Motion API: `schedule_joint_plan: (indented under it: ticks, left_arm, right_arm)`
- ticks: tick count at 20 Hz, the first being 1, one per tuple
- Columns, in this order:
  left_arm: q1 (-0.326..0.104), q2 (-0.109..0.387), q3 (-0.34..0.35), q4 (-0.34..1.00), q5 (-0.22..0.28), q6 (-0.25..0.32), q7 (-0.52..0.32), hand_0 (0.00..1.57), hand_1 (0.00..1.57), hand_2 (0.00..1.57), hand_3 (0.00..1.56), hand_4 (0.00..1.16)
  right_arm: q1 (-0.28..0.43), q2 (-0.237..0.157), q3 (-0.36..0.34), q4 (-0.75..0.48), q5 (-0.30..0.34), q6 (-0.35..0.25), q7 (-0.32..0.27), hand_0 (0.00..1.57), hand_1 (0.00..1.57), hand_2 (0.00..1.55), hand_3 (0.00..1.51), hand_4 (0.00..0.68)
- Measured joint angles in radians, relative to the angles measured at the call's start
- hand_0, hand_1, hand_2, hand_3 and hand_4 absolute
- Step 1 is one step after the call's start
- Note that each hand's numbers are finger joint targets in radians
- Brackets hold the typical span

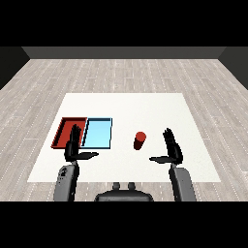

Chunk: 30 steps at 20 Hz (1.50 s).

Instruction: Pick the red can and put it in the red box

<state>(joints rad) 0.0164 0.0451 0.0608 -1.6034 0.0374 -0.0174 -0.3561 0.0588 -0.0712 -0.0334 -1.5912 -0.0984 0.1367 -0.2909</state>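
The red can (140,140) stands upright on the white table (145,106), right of the two trays. The red tray (65,131) lies at the left with nothing seen in it, and the light blue tray (98,132) lies against its right side. My right hand (172,149) is held open to the right of the can, thumb pointing left, a short gap away from it. Over the red tray's near right corner is my left hand (73,145), open with fingers straight and thumb stretched right.
The table's near edge (121,182) runs just behind both forearms. Grey wooden floor surrounds the table.
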Motion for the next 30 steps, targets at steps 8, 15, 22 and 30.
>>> schedule_joint_plan:
  ticks: [8, 15, 22, 30]
  left_arm:
    - [0.029, -0.009, -0.011, -0.014, -0.008, -0.004, -0.035, 0.00, 0.00, 0.00, 0.00, 0.00]
    - [0.008, 0.004, 0.003, 0.016, -0.007, -0.013, -0.045, 0.00, 0.00, 0.00, 0.00, 0.00]
    - [-0.013, -0.005, -0.002, 0.009, 0.001, -0.005, -0.016, 0.00, 0.00, 0.00, 0.00, 0.00]
    - [-0.026, 0.001, 0.008, -0.013, 0.027, -0.014, 0.012, 0.00, 0.00, 0.00, 0.00, 0.00]
  right_arm:
    - [-0.012, 0.016, -0.004, -0.009, 0.000, -0.011, 0.017, 0.00, 0.00, 0.00, 0.00, 0.000]
    - [-0.039, 0.022, -0.014, 0.046, -0.008, -0.003, -0.005, 0.00, 0.00, 0.00, 0.00, 0.000]
    - [-0.151, 0.048, -0.014, 0.173, -0.004, -0.033, -0.008, 0.00, 0.00, 0.00, 0.00, 0.000]
    - [-0.209, 0.060, -0.007, 0.289, -0.039, -0.037, -0.038, 0.00, 0.00, 0.00, 0.00, 0.000]
